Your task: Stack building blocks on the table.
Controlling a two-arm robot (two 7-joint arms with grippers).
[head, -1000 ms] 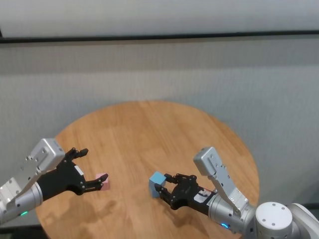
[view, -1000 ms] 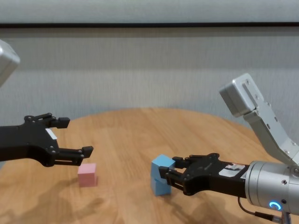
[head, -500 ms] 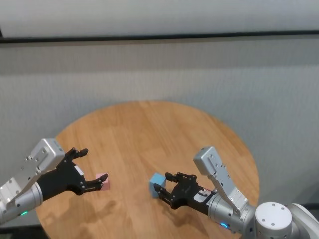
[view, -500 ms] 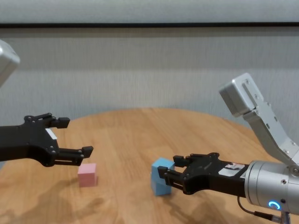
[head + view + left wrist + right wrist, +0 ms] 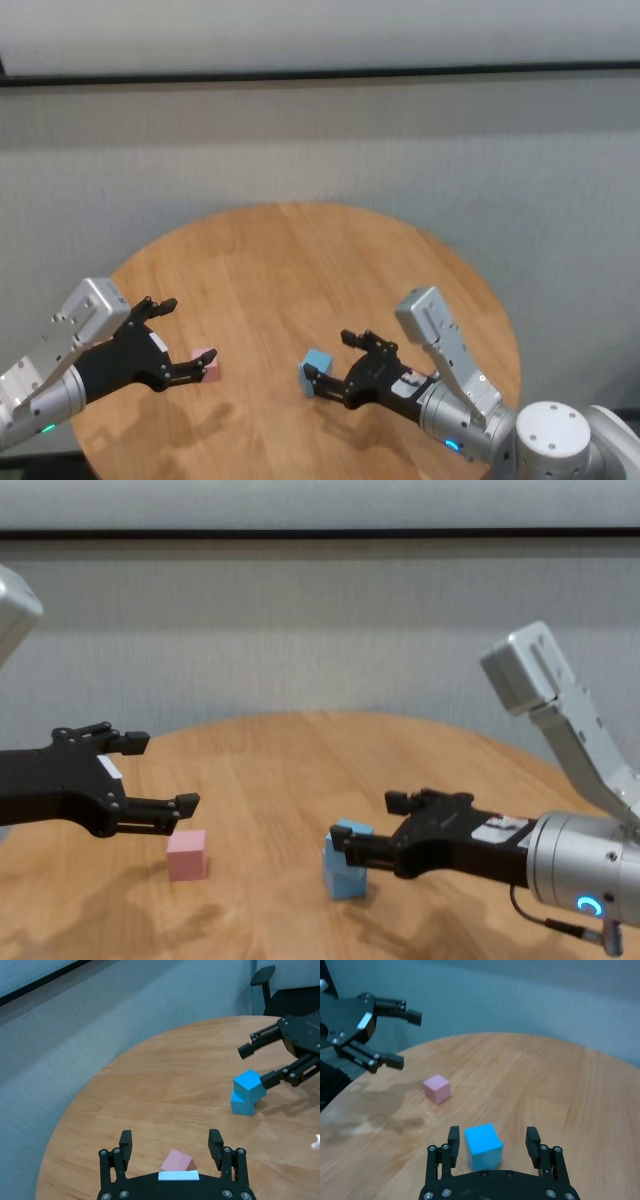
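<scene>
Right gripper now released, jaws spread, drawn back toward 4 o'clock off blue stack. Left gripper unchanged, open above pink cube at table's 8 o'clock.

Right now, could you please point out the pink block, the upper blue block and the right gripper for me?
pink block (image 5: 437,1088), right wrist view, on its top face.
upper blue block (image 5: 248,1083), left wrist view, on its top face.
right gripper (image 5: 365,829), chest view, midway between its open fingertips.
</scene>
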